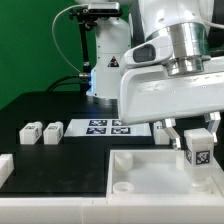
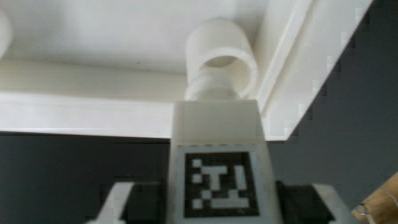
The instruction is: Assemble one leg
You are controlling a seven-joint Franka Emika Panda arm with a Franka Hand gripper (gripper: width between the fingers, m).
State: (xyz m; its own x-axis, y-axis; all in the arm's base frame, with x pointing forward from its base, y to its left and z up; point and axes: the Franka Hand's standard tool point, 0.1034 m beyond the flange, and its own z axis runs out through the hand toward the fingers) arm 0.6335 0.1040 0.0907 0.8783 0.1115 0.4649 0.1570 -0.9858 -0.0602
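My gripper (image 1: 196,146) is shut on a leg (image 1: 197,152), a small white block with a black-and-white tag, held upright over the right corner of the large white tray-like part (image 1: 130,190). In the wrist view the leg (image 2: 219,140) sits between my fingers (image 2: 128,200), its tip just by a white cylindrical post (image 2: 222,62) inside the tray's raised rim (image 2: 311,60). Two more legs (image 1: 29,131) (image 1: 52,130) lie on the black table at the exterior view's left. Another leg (image 1: 161,131) lies behind my gripper.
The marker board (image 1: 105,127) lies flat at the table's middle back. A white robot base with a blue light (image 1: 105,70) stands behind it. A white part (image 1: 4,168) lies at the exterior view's left edge. A second post (image 1: 122,186) stands in the tray.
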